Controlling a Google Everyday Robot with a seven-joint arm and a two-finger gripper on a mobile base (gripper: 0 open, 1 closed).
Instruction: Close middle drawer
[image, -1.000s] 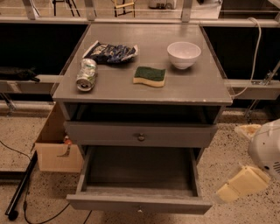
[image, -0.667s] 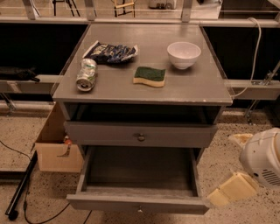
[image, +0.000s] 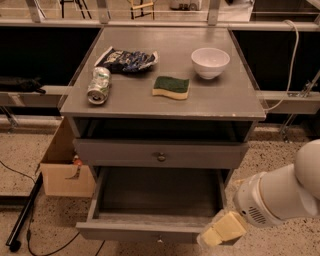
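Note:
The middle drawer is pulled far out of the grey cabinet, showing its deep, empty box and a small knob on its front at the bottom edge of the view. Above it the topmost drawer, with its own dark knob, sits nearly flush. The lowest drawer is hidden under the open one. My gripper, with pale yellow fingers on a white arm, is low at the right, right beside the open drawer's right front corner. Whether it touches the drawer I cannot tell.
On the cabinet top lie a white bowl, a green and yellow sponge, a tipped can and a dark snack bag. A cardboard box stands left of the cabinet, with a black pole and cables on the floor.
My arm has moved down and a little left, bringing the gripper from beside the cabinet to the open drawer's right front corner. The drawer has not moved.

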